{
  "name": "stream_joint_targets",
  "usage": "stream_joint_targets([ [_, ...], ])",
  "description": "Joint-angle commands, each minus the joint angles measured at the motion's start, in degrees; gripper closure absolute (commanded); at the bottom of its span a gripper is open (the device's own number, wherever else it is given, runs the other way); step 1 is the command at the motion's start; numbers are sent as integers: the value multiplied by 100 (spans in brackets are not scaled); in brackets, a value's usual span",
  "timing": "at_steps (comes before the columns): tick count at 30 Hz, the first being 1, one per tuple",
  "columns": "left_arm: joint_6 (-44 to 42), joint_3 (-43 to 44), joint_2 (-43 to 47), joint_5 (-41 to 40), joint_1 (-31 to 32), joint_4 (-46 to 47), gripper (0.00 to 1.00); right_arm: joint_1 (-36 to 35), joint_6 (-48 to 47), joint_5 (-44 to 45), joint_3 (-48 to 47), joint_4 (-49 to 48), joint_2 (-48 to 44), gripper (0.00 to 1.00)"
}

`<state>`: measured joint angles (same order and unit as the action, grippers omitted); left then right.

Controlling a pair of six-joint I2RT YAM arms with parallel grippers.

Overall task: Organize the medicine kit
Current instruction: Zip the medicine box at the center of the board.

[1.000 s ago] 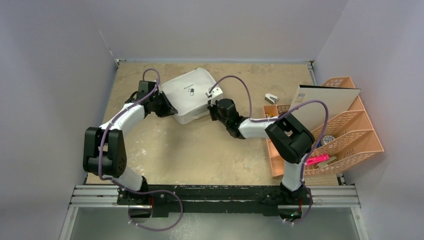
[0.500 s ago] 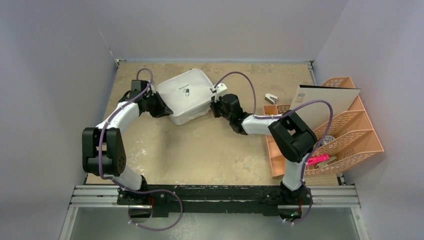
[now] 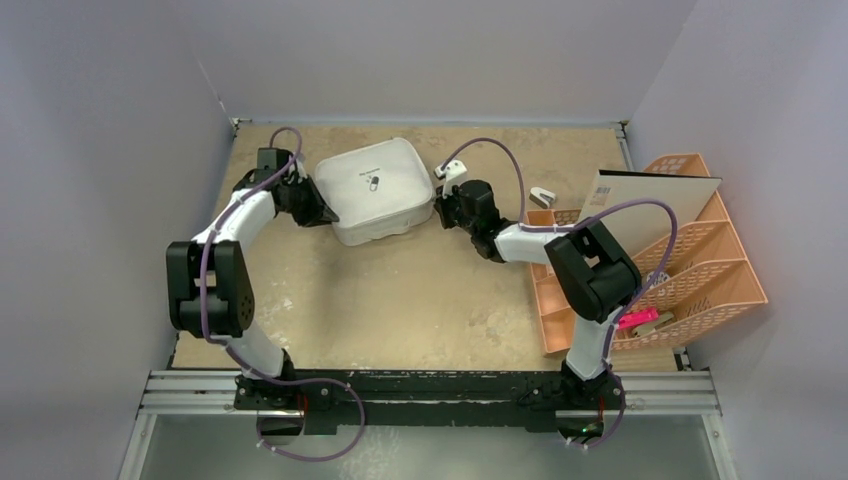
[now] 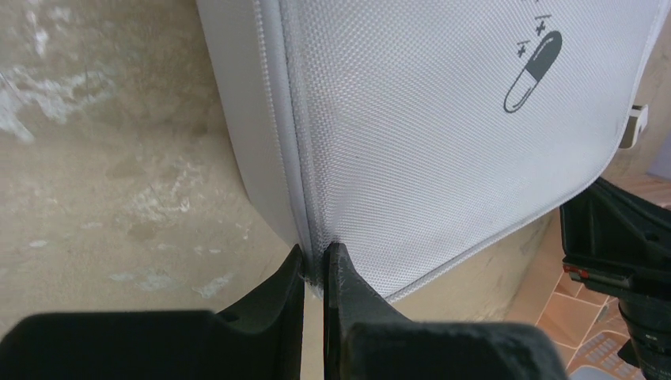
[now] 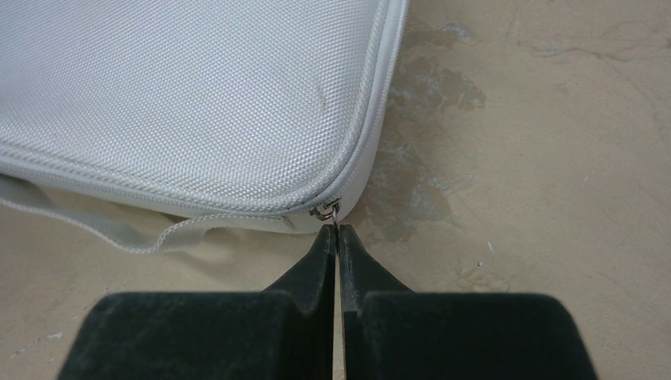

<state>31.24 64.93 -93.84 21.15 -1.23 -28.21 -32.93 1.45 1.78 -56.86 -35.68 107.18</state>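
The medicine kit has turned and sits toward the back-left of the table. The left gripper is pinched on its corner seam. The right gripper is closed on the zipper pull.

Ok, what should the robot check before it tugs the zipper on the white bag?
1. Grip of right hand on zipper pull: ok.
2. Grip of left hand on the edge seam of the medicine kit: ok.
3. Kit lying flat on the table: ok.
4. Loose strap out of the zipper's path: cannot tell.
5. How far the zipper is already open: cannot tell.
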Motion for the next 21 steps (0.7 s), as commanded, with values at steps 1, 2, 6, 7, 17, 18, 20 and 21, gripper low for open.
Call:
stream_joint_targets([
  [1,-422,989,-397,-613,-264,-99,100,154,-195,212,114,-104,-330,100],
  [2,-432,1211,-482,-605,-271,-162,100,121,-188,164,127,-127,-325,100],
  [6,-425,1913,-580,-682,-272,-591,89,-60,97,-108,117,-237,-288,100],
  [7,-395,1968,-502,-708,-272,-642,83,-131,102,-108,88,-230,-271,100],
  [17,768,554,622,158,463,354,58,-646,468,-112,-95,-531,11,100],
  [18,888,412,651,141,666,452,58,-687,510,-103,-89,-564,14,100],
  [20,1178,145,673,86,1062,675,58,-759,607,-66,-61,-644,14,100],
  [21,1313,22,686,83,1183,793,58,-794,683,-80,-43,-692,4,100],
])
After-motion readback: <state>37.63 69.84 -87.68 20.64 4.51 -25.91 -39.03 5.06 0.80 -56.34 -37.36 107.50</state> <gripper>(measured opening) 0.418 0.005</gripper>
